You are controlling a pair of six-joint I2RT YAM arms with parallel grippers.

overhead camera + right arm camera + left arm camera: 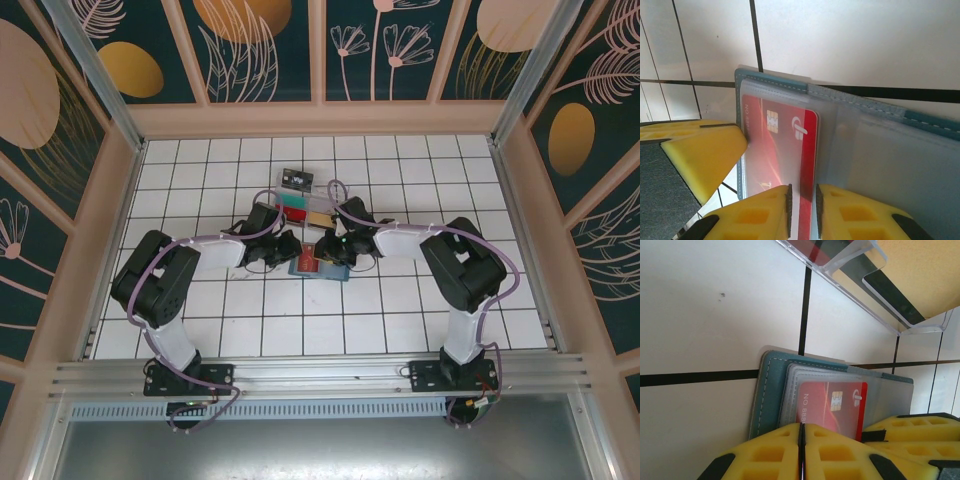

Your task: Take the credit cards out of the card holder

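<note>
The card holder (318, 264) was seen lying open and flat on the tiled table (400, 320) between the two grippers, with the reddish credit card (775, 145) tucked under a clear pocket sleeve. The left gripper (802, 450) was clenched at the holder's edge; whether that edge was nipped could not be told. The right gripper (802, 210) was drawn to a narrow slit over the card's end, and a pinch could not be confirmed. The card was judged light, stiff and slick, best taken by an end standing clear of the sleeve while the limp holder was pinned.
</note>
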